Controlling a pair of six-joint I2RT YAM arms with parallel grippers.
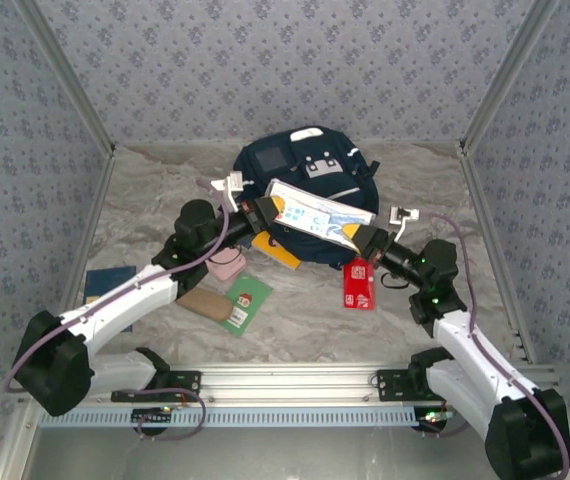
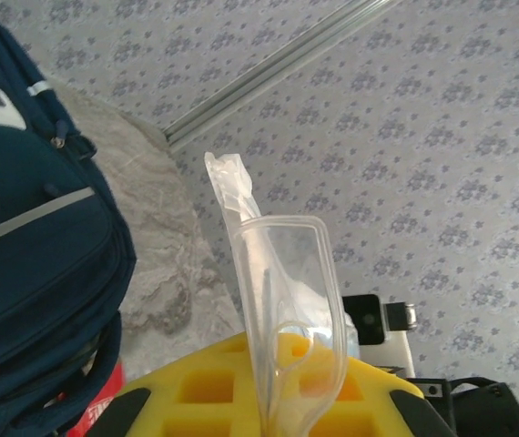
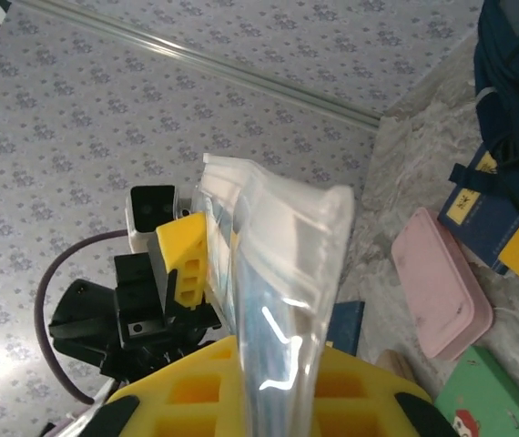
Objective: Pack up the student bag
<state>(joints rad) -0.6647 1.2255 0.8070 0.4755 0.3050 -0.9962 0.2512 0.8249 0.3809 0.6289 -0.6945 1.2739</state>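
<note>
Presently, at the near edge, both arm bases are bolted to the aluminium rail [image 1: 285, 378]. Beyond it, loose items lie on the crumpled grey table cover [image 1: 305, 318]: a dark blue book [image 1: 105, 283] at far left, a brown flat item [image 1: 202, 302] touching a green card [image 1: 246, 302], a pink case [image 1: 228, 266] just behind these, and a red packet [image 1: 359, 284] to the right.

Further in, the two arms converge on a clear pouch [image 1: 320, 215] with printed contents, stretched between them. The left gripper [image 1: 258, 212] grasps its left end; the left wrist view shows the plastic edge rising from between the yellow fingers [image 2: 205, 391]. The right gripper [image 1: 369, 240] is clamped on the right end, with the pouch pinched between its yellow fingers [image 3: 196, 391]. The pouch lies across the near half of the student bag [image 1: 300, 160]; whether it touches the fabric cannot be told. A yellow-orange flat item [image 1: 285, 254] sticks out from under the bag's near edge.

The student bag lies flat at the far centre of the table, close to the patterned back wall [image 1: 285, 70], with its grey-white patch and small square panel facing up.
</note>
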